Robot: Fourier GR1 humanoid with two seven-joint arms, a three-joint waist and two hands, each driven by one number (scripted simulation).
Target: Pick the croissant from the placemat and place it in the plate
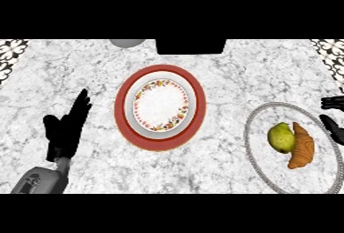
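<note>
A golden-brown croissant (302,146) lies on a round grey placemat (262,136) at the right, beside a green fruit (281,137). A white plate with a floral rim (160,105) sits on a red charger (125,113) in the middle of the counter. My left hand (65,129) rests open at the left, fingers straight and pointing up, well away from the plate. Only fingers of my right hand (334,116) show at the right edge, just right of the placemat, spread apart and holding nothing.
A grey round object (128,43) and a black block (191,46) sit at the counter's far edge. Patterned dark surfaces (10,52) show at both far corners. White marble counter (222,173) lies between the charger and the placemat.
</note>
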